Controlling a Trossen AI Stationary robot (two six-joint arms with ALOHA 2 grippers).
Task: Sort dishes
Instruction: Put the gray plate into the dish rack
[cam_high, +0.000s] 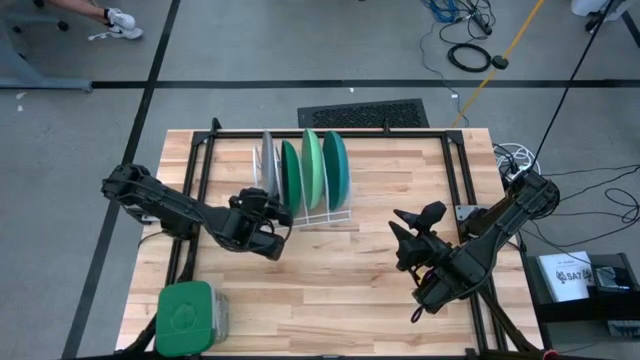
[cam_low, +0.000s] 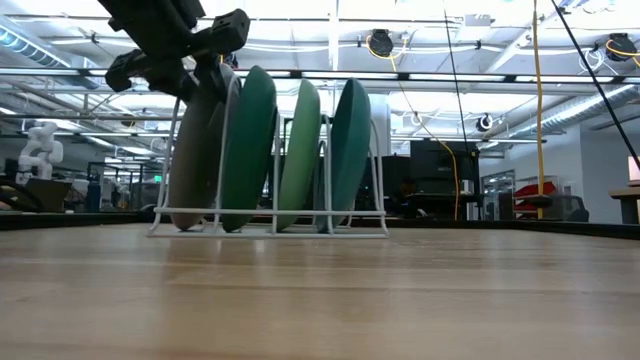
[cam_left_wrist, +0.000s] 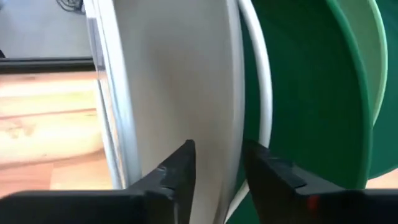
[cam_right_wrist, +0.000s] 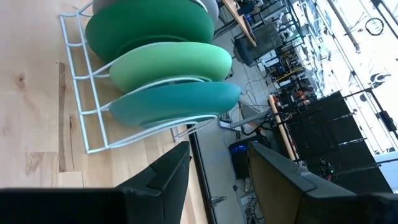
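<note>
Four plates stand on edge in a white wire rack (cam_high: 325, 215) at the table's far middle. From left to right they are grey (cam_high: 266, 165), dark green (cam_high: 290, 172), mint (cam_high: 313, 165) and teal (cam_high: 335, 165). My left gripper (cam_high: 275, 212) is at the grey plate's near upper rim and opening around it. In the low view it is high up (cam_low: 205, 65), above the grey plate (cam_low: 195, 150). My right gripper (cam_high: 420, 215) is open and empty over the table's right half, pointing at the rack. My left gripper has the grey plate's rim (cam_left_wrist: 231, 124) between its two fingers, one finger (cam_left_wrist: 180, 174) on the plate's face and one (cam_left_wrist: 267, 180) on its back beside the rack wire. It comes from the table's near left, above the rack. The plate stands upright in the rack's leftmost slot.
A green square lidded container (cam_high: 185, 318) sits at the table's near left corner. Black frame bars run along the table's left, right and far sides. Bare wood lies between the rack and the near edge.
</note>
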